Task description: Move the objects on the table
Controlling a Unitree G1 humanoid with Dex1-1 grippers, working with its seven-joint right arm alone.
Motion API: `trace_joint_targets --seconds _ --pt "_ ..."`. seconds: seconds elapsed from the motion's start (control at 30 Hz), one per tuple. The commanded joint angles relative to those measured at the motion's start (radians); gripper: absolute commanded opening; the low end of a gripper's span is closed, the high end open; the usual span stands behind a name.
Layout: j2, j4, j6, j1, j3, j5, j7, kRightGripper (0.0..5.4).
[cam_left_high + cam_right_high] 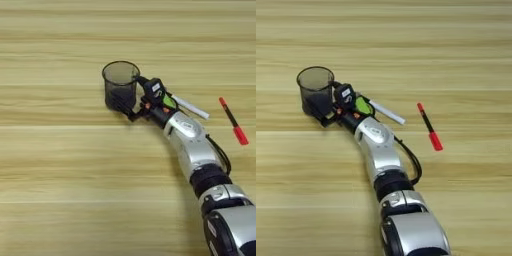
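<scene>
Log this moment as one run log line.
right gripper: at pen cup, grip unclear | green block, white marker: beside wrist | red marker: apart, right

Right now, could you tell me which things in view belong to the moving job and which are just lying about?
Part of the job:
- black mesh pen cup, upright, with the right gripper at its side
- lime-green block, mostly hidden behind the wrist
- white marker, lying flat
- red marker, lying apart from the rest
- wooden table

Just lying about:
- nothing seen
</scene>
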Motion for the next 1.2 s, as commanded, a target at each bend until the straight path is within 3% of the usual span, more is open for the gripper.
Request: trace_joint_targets --seconds 0.03,0.3,0.37,0.47,0.93,1.2 --pt "0.024 -0.088 0.025 -0.015 0.04 0.008 0.009 4.7" --pt "0.03 -0.025 0.019 -0.005 0.073 -0.014 -0.003 4.7" --pt "0.028 -0.017 0.009 -0.008 0.077 -0.024 -0.016 5.23" --pt "0.026 -0.015 -0.002 -0.009 0.079 -0.035 -0.031 5.37" --pt "-0.068 -0.2 0.009 0.097 -0.003 -0.022 -0.133 5.37" --pt "-0.089 -0.348 0.058 0.213 -0.026 -0.017 -0.172 5.37"
